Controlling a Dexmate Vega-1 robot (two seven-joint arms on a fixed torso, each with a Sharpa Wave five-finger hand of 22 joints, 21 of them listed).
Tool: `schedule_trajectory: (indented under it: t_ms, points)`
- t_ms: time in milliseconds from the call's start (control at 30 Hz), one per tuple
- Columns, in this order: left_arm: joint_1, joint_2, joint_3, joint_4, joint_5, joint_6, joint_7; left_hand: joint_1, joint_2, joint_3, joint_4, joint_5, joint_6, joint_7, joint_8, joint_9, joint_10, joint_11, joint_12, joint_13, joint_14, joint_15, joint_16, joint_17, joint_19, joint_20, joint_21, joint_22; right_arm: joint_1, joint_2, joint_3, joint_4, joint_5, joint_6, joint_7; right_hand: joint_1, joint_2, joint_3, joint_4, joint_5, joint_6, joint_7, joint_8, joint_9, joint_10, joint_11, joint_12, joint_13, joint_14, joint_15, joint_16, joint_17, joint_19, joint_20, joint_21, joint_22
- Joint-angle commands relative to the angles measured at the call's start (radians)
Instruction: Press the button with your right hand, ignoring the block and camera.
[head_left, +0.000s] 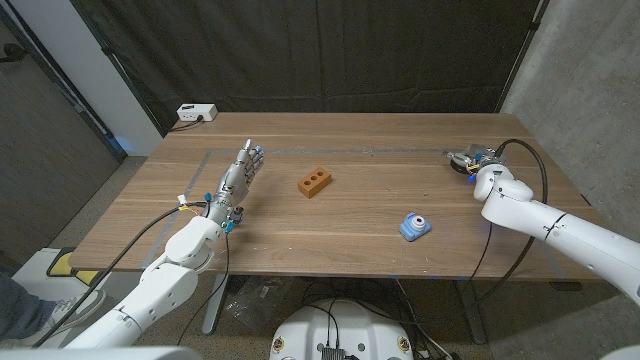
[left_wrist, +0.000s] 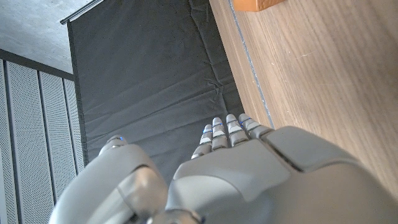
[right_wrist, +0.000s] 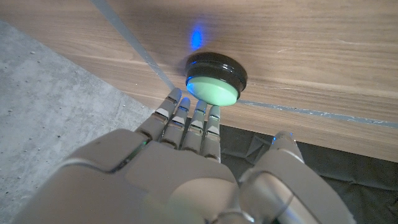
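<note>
Fingers (right_wrist: 198, 118) of the right hand (right_wrist: 186, 168) lay together and extended, tips at the green button (right_wrist: 214, 78) near the table's (head_left: 330, 225) far right corner, apparently to press it, while the left hand (head_left: 238, 180) waited open, fingers straight, beside the orange block (head_left: 315, 183).

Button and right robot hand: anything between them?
Nothing. In the right wrist view the robot hand has its fingertips right at the green button.

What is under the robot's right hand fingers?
Under the fingertips of the right hand sits a round button with a green top and black base, on the wooden table. The fingers cover its near edge, so contact cannot be seen.
</note>
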Motion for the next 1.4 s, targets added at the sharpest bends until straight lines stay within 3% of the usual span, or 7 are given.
schedule_trajectory:
  t_ms: [33, 400, 667, 733, 933, 1400]
  points:
    - [-0.007, 0.001, 0.001, 0.006, -0.011, 0.015, -0.005, 0.003, 0.005, -0.009, 0.002, -0.004, 0.003, 0.002, 0.001, 0.006, 0.007, 0.002, 0.0, 0.005, 0.006, -0.002, -0.002, 0.003, 0.004, -0.007, -0.003, 0.003, 0.018, 0.015, -0.043, 0.018, -0.026, -0.017, 0.019, 0.004, 0.01, 0.003, -0.01, -0.003, 0.037, -0.008, 0.013, 0.004, 0.021, -0.009, 0.011, 0.003, 0.021, -0.02, 0.007, -0.001, 0.015, -0.041, -0.001, 0.003]
    - [-0.015, -0.004, 0.008, 0.016, -0.014, 0.017, -0.009, 0.004, 0.006, -0.011, 0.002, -0.005, 0.002, 0.0, -0.001, 0.006, 0.005, 0.002, -0.001, 0.005, 0.006, -0.002, -0.002, 0.003, 0.002, -0.006, -0.003, 0.003, 0.028, 0.031, -0.064, 0.044, -0.03, -0.028, 0.04, 0.005, 0.012, 0.002, -0.012, -0.004, 0.085, -0.02, 0.021, 0.003, 0.051, -0.025, 0.017, 0.003, 0.054, -0.028, 0.011, -0.001, 0.05, -0.05, 0.002, 0.004]
    - [-0.012, -0.004, 0.009, 0.013, -0.014, 0.021, -0.003, 0.004, 0.007, -0.013, 0.002, -0.006, 0.003, 0.001, 0.0, 0.006, 0.005, 0.002, -0.001, 0.005, 0.006, -0.002, -0.003, 0.003, 0.002, -0.006, -0.003, 0.003, 0.03, 0.039, -0.069, 0.062, -0.021, -0.028, 0.043, 0.003, 0.014, 0.001, -0.013, -0.006, 0.118, -0.016, 0.023, 0.003, 0.097, -0.012, 0.028, 0.002, 0.096, -0.038, 0.016, -0.001, 0.081, -0.054, 0.003, 0.004]
    - [-0.011, -0.004, 0.009, 0.012, -0.014, 0.022, -0.002, 0.004, 0.008, -0.013, 0.002, -0.006, 0.003, 0.001, 0.0, 0.006, 0.005, 0.001, -0.001, 0.005, 0.006, -0.002, -0.003, 0.003, 0.002, -0.005, -0.003, 0.003, 0.029, 0.042, -0.068, 0.066, -0.015, -0.026, 0.044, 0.003, 0.014, 0.001, -0.014, -0.006, 0.133, -0.016, 0.025, 0.003, 0.11, -0.022, 0.03, 0.001, 0.11, -0.041, 0.017, -0.001, 0.098, -0.057, 0.006, 0.005]
    - [-0.009, -0.001, 0.008, 0.007, -0.011, 0.022, 0.002, 0.005, 0.008, -0.014, 0.002, -0.007, 0.003, 0.001, -0.001, 0.006, 0.004, 0.0, -0.002, 0.005, 0.005, -0.001, -0.003, 0.003, 0.002, -0.005, -0.003, 0.003, 0.027, 0.046, -0.061, 0.071, 0.0, -0.028, 0.04, 0.004, 0.013, -0.001, -0.017, -0.006, 0.157, -0.017, 0.024, 0.003, 0.144, -0.02, 0.035, 0.001, 0.151, -0.056, 0.022, -0.002, 0.135, -0.067, 0.011, 0.005]
    - [-0.007, 0.0, 0.006, 0.007, -0.014, 0.02, -0.002, 0.006, 0.01, -0.017, 0.002, -0.008, 0.003, 0.0, -0.001, 0.006, 0.006, 0.001, -0.002, 0.005, 0.004, -0.001, -0.004, 0.003, 0.001, -0.005, -0.003, 0.003, 0.032, 0.035, -0.069, 0.048, -0.01, -0.039, 0.03, 0.005, 0.013, -0.001, -0.019, -0.005, 0.156, -0.013, 0.017, 0.003, 0.146, -0.014, 0.031, 0.0, 0.159, -0.055, 0.017, -0.002, 0.141, -0.067, 0.007, 0.005]
